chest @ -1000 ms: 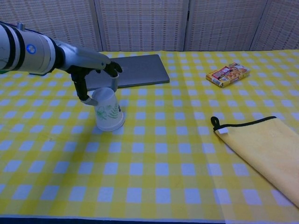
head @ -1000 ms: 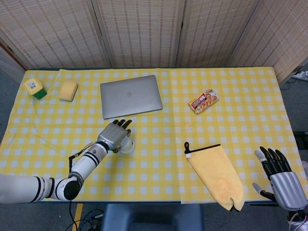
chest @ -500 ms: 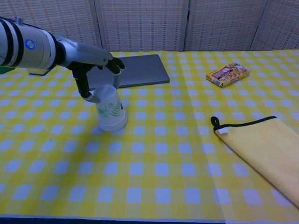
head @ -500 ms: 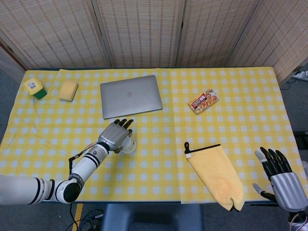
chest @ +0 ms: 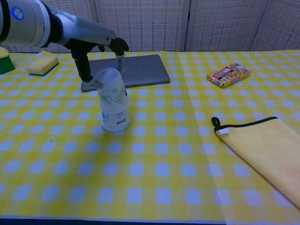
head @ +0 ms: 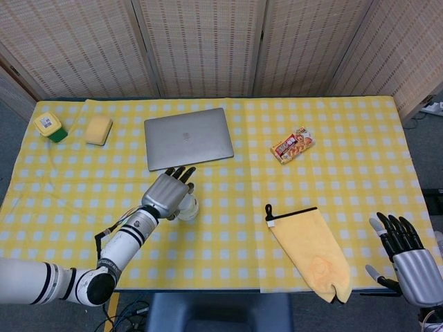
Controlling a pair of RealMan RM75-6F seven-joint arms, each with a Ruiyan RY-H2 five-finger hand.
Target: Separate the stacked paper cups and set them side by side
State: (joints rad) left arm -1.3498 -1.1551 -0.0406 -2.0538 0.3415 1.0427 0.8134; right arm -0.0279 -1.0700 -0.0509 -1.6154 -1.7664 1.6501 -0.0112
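Two white paper cups with a leaf print stand upside down, nested, on the yellow checked tablecloth left of centre. My left hand (chest: pixel 96 44) (head: pixel 168 192) grips the upper cup (chest: pixel 111 86) from above and behind, holding it partly raised off the lower cup (chest: pixel 116 121). From the head view only a bit of the cups (head: pixel 189 208) shows beside the hand. My right hand (head: pixel 407 257) hangs open over the table's front right corner, holding nothing; the chest view does not show it.
A closed grey laptop (head: pixel 188 137) lies just behind the cups. A snack packet (head: pixel 292 144) sits right of centre and a yellow cloth (head: pixel 311 250) lies front right. A yellow sponge (head: pixel 99 129) and a green-and-yellow tub (head: pixel 50 126) are at the far left.
My left hand has risen and drifted slightly right, drawing the upper cup up off the lower one, so the stack looks taller. The right hand has barely moved.
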